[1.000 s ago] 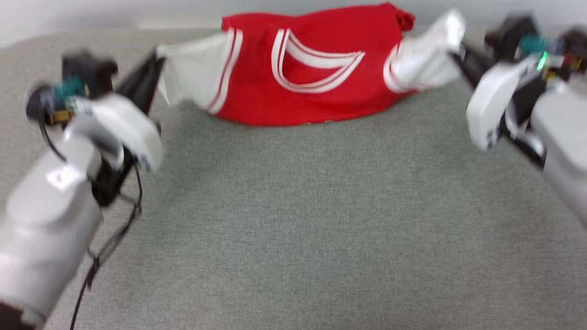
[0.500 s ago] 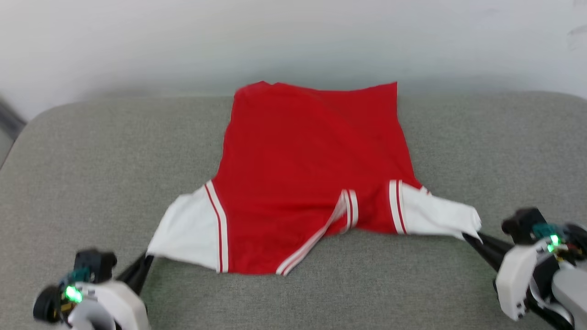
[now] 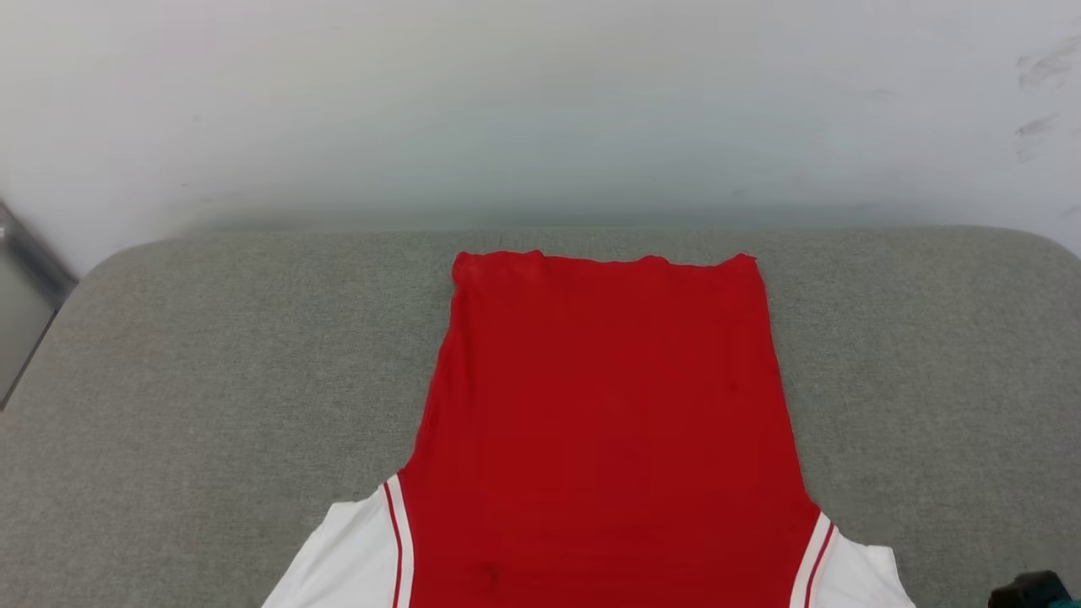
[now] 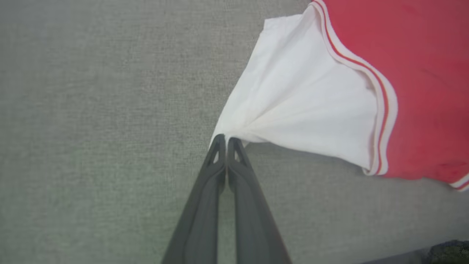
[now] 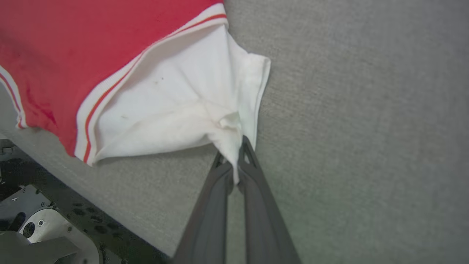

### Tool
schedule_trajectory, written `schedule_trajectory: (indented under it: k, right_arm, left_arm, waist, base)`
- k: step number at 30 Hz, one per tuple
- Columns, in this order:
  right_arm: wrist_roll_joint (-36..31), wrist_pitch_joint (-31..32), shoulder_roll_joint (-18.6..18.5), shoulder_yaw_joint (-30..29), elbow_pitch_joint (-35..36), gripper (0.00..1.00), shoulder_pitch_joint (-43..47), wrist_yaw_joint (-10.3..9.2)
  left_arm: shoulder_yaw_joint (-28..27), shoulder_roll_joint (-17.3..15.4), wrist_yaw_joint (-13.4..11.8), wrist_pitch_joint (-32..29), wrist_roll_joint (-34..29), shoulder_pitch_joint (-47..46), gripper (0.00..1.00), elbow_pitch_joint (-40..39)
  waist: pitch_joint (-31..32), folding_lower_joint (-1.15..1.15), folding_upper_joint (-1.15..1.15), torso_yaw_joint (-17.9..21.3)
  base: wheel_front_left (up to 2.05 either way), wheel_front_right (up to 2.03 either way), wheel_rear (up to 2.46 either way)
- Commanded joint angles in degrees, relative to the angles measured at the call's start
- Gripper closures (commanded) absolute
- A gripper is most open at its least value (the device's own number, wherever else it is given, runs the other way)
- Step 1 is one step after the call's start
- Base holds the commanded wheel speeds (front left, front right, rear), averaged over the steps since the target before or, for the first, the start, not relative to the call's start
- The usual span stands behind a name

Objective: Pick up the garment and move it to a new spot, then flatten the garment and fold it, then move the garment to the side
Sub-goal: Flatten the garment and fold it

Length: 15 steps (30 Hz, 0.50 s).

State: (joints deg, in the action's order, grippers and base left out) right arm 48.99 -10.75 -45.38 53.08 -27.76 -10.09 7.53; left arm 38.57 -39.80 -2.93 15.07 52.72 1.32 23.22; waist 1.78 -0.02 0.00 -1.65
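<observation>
**Head view: shirt (image 3: 604, 422) drawn flat, both sleeves pinched**

Head view: the shirt lies plain side up on the grey cushion (image 3: 211, 355), hem toward the wall (image 3: 507, 101), sleeves running off the bottom edge.

Left wrist view: the left gripper (image 4: 223, 141) is clamped on the tip of the left sleeve (image 4: 300, 102). Creases fan out from the pinch, so I judge it is pulling outward to keep the cloth taut.

Right wrist view: the right gripper (image 5: 238, 150) is nipped on the right sleeve (image 5: 176, 106), a tuft of white between its fingers. It mirrors the other side, which looks like spreading for flattening.

Half a second ago the shirt was rumpled, its hem skewed and striped trim bunched mid-body. Now the body lies straight and smooth. The head view has shifted too, so where the shirt sits in it says little.
</observation>
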Motion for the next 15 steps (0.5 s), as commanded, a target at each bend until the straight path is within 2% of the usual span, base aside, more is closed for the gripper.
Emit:
schedule_trajectory:
  k: [1,6,7,8,9,15]
  right_arm:
    - [-0.8,1.1,-1.0,-1.8,0.7,1.00,2.6,-0.08]
    - [-4.0,5.1,0.1,-7.4,3.7,1.00,7.4,-0.08]
    - [-4.5,6.0,0.3,-8.7,4.5,0.88,7.8,-0.08]
    - [-5.0,6.9,0.3,-9.9,5.3,0.50,8.0,-0.08]
    - [-6.1,7.3,-0.1,-11.6,6.2,0.00,7.8,-0.08]
    - [-11.2,12.0,-3.9,-24.3,14.0,0.00,4.1,-0.06]
  left_arm:
    - [-0.3,-0.6,-0.7,0.1,0.5,1.9,1.00,-0.6]
    - [-0.1,-0.5,-1.4,0.1,0.1,3.8,1.00,-3.1]
    - [0.1,-0.3,-1.7,0.1,-0.2,3.6,1.00,-3.6]
    - [0.2,-0.3,-1.8,0.1,-0.3,3.5,1.00,-4.0]
    - [0.4,-0.2,-2.0,0.0,-0.6,3.2,1.00,-4.5]
    - [0.2,-0.5,-3.4,0.0,-2.7,1.1,1.00,-8.5]
  waist:
    - [0.1,0.02,0.00,-0.2]
    - [-0.1,0.02,0.00,-0.7]
    - [-0.1,0.02,0.00,-0.8]
    - [-0.2,0.02,0.00,-0.9]
    - [-0.2,0.02,0.00,-1.0]
    - [-1.5,0.02,0.00,-2.6]
  base:
    - [0.00,0.00,0.00]
    - [0.00,0.00,0.00]
    - [0.00,0.00,0.00]
    - [0.00,0.00,0.00]
    - [0.00,0.00,0.00]
    - [0.00,0.00,0.00]
